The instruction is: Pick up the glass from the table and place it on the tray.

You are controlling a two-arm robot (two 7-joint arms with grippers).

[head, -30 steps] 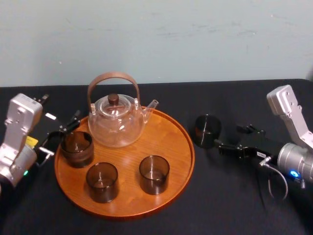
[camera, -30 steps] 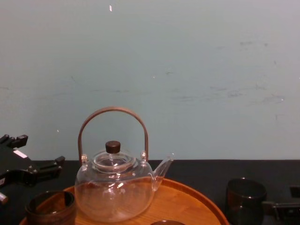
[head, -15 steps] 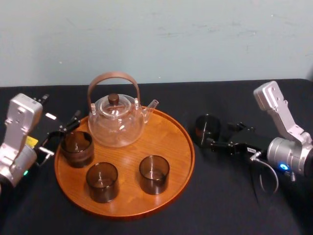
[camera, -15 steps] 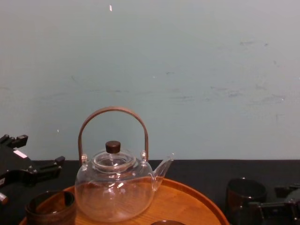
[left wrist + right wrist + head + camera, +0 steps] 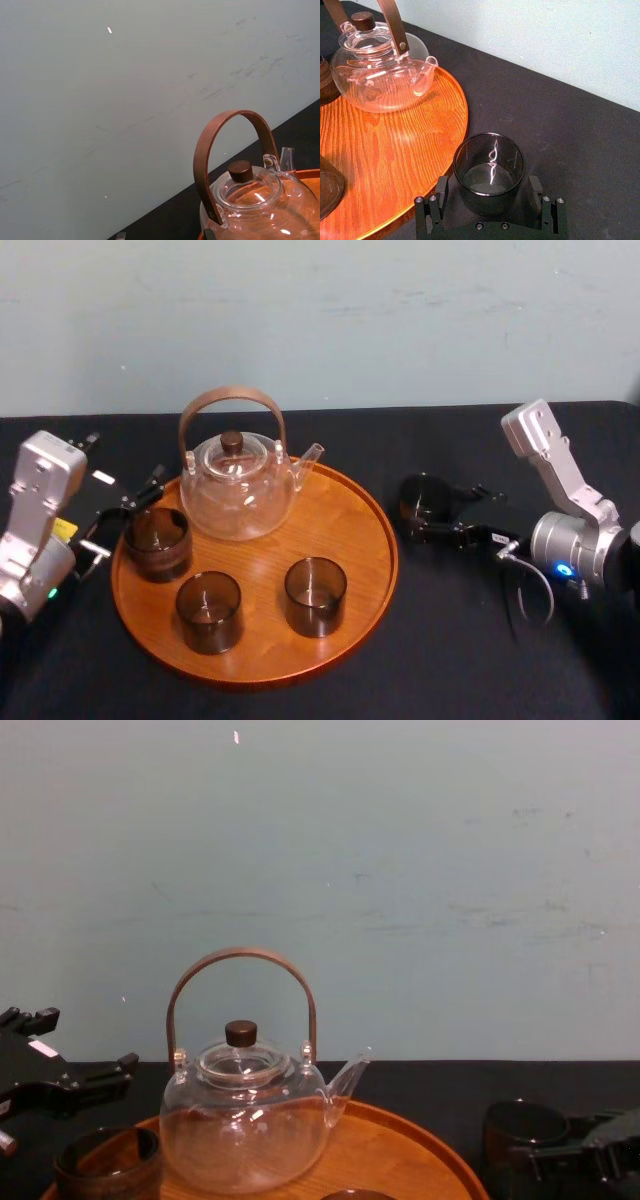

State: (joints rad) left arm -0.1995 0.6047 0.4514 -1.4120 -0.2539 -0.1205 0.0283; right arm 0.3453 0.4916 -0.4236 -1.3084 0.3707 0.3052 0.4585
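Left gripper (image 5: 118,525) — fingers spread, grasping nothing — just beside the left rim of the tray (image 5: 350,510). The tray rests on the bench (image 5: 450,640) and holds a clear teapot (image 5: 238,490) at the back, a left glass (image 5: 157,543), and two front glasses (image 5: 209,612) (image 5: 315,596). To its right, near the rim, a fourth glass (image 5: 489,172) stands upright on the bench. It is straddled by the right gripper (image 5: 488,186) — its fingers (image 5: 441,189) released, a gap on each side.

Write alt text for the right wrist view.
A dark glass stands upright on the black table between the open jaws of the right gripper. The round wooden tray, carrying a clear teapot, lies close beside it.
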